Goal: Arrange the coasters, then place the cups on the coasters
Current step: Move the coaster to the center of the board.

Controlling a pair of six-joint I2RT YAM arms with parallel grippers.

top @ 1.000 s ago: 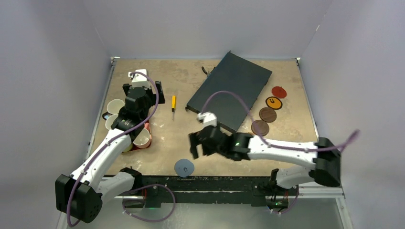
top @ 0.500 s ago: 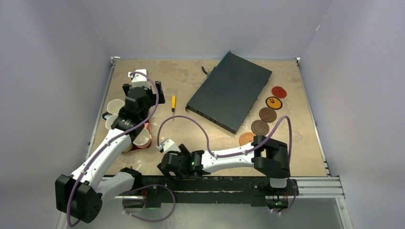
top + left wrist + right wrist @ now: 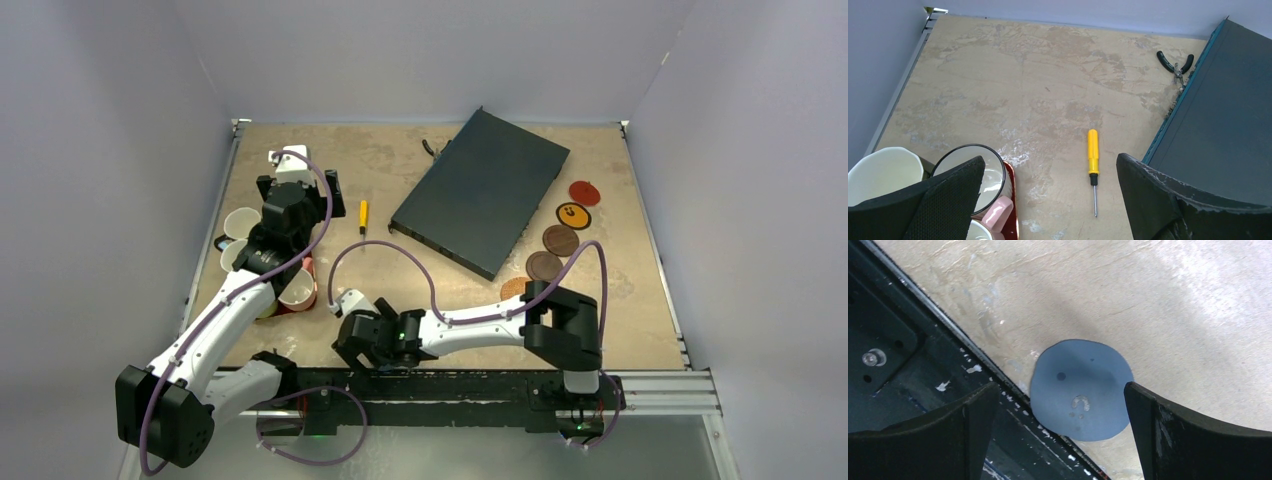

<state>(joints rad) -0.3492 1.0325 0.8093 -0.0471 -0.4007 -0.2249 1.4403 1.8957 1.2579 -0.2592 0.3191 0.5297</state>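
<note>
Coasters (image 3: 560, 240) are lying in a row at right, the empty, wide-open right hand (image 3: 1060, 432) is straddling the blue one (image 3: 1080, 390), and cups (image 3: 243, 222) are waiting unplaced at left.

Your desk (image 3: 400, 170), boxed in by pale walls (image 3: 420, 50).
You're looking at a worn beige top, mottled with darker blotches and pale scuffs. Plain lavender-grey walls close it in on the far, left and right sides. A silver trim (image 3: 900, 95) lines the left edge, and a dark metal rail (image 3: 450, 385) runs along the near edge. The light is soft and even, with faint shadows.
</note>
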